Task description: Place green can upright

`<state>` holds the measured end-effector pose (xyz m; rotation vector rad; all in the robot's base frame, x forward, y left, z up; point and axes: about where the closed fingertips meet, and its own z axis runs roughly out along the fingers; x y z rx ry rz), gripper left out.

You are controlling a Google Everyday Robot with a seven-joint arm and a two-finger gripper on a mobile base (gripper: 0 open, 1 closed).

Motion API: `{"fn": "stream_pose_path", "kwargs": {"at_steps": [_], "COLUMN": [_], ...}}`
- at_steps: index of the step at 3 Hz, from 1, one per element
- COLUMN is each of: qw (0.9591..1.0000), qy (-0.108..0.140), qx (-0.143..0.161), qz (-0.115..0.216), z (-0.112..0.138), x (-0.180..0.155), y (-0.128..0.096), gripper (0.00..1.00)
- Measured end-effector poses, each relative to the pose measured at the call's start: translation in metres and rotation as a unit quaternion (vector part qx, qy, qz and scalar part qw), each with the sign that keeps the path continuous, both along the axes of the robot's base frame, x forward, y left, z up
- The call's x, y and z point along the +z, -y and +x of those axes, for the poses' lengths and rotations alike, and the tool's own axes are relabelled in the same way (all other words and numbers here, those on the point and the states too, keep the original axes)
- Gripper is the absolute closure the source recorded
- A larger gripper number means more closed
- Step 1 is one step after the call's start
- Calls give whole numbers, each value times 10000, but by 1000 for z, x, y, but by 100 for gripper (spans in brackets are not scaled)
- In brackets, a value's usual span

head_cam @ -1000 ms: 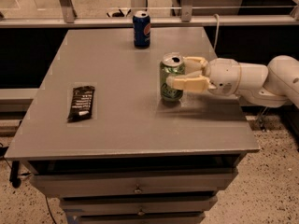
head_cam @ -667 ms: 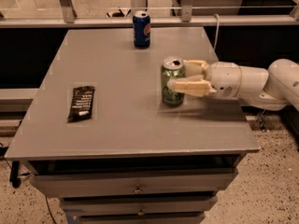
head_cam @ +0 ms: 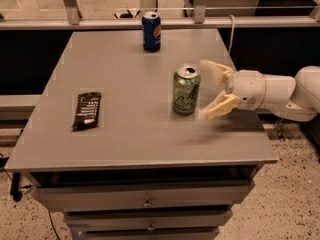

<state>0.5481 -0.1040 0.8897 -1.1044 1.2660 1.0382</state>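
Green aluminium soda can [head_cam: 186, 90], mottled light-green body, white script lettering, silver top: stands upright on the flat grey table [head_cam: 120, 79], right of the table's centre. Opened top faces up.

Edges and room: the can is nearer the right edge than the left. A strip of bare table lies between it and the right edge. A wider band of bare surface lies between it and the front edge. Left of the can the table runs open as far as the wrapper. Behind the can there is bare surface up to the far edge. A pale rail [head_cam: 250, 22] runs along just behind that edge.

Other things: a blue Pepsi can [head_cam: 151, 31] stands upright near the far edge, behind and left of the green can, well apart from it. A dark flat snack-bar wrapper [head_cam: 87, 110] lies on the left part of the table, well apart. A white cable [head_cam: 231, 31] hangs by the far right corner. Grey drawers [head_cam: 147, 202] sit under the table top. Nothing lies between the green can and the gripper.

Gripper [head_cam: 204, 90]: cream, two-finger, on a white arm [head_cam: 280, 89] reaching in from the right over the right edge. Jaws spread wide, holding nothing. One finger is toward the far edge, the other toward the front edge. The opening faces the can, just beside its right side. Contact between fingertips and can: cannot tell.
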Motion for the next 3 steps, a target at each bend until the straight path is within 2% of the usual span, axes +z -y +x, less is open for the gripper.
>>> {"fn": "stream_pose_path", "kwargs": {"at_steps": [1,2,3], "qw": [9991,9942,9933], "qy": [112,288,358], "qx": [-77,-411,-495], "qz": [-407,-952,-979], "z": [2,8,11], "x": [4,22,28], "y": [24,73,81], "gripper": [0,0,0]}}
